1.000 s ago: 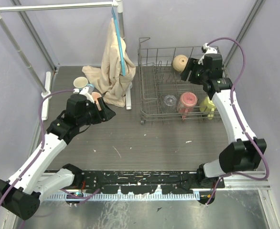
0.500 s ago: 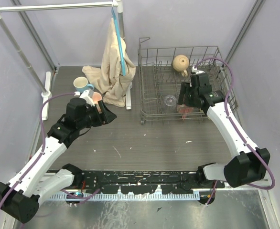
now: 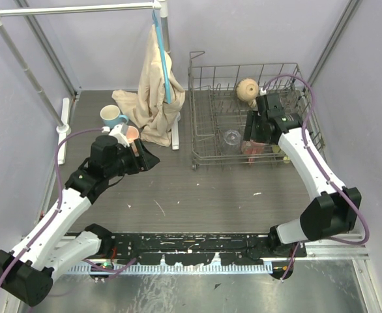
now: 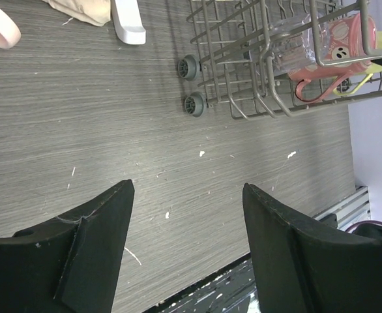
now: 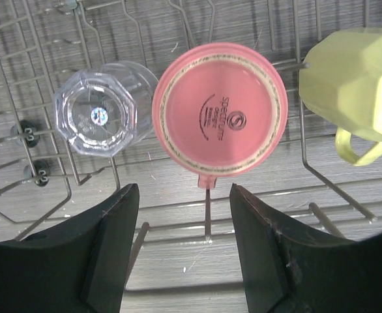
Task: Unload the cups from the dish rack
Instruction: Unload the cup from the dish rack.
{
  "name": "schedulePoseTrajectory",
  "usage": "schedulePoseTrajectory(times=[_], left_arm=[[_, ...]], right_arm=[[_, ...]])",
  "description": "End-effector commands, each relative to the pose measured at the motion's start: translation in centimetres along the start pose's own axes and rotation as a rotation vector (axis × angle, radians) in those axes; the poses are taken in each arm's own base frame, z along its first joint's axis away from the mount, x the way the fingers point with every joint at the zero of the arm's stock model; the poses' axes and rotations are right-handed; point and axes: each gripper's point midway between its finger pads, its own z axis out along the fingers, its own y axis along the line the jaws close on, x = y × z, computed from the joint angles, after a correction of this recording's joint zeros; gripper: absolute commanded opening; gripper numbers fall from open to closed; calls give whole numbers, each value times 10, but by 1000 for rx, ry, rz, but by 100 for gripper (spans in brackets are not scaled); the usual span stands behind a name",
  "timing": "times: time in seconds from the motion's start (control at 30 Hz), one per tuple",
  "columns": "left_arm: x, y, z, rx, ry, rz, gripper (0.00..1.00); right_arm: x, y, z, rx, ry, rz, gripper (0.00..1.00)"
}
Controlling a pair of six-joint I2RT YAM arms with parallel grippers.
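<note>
The grey wire dish rack stands at the back right. In it are a tan mug, an upturned clear glass and an upturned pink mug with white figures. My right gripper hangs open just above the pink mug; in its wrist view its jaws stand apart near the mug's base, with the glass to the left and a yellow-green mug to the right. My left gripper is open and empty over the table. A light blue mug and a salmon pink mug stand on the table beside it.
A beige cloth hangs from a metal rail stand at the back left, its white foot next to the rack. The left wrist view shows the rack's corner feet and the pink mug.
My right gripper has come from the rack's back right corner forward and down over the pink mug. The left arm has barely moved.
</note>
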Motion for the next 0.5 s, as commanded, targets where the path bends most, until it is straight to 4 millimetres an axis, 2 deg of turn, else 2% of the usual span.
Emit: schedulePoseTrajectory(times=[0.0, 0.2, 0.47], left_arm=[[-2, -6, -2, 39, -23, 16, 75], [-2, -5, -1, 37, -20, 21, 75], [-2, -4, 3, 34, -17, 20, 75]], right_arm=[[-23, 1, 0, -22, -3, 29, 62], [-32, 0, 14, -21, 36, 27, 61], [-27, 0, 18, -30, 127, 1, 61]])
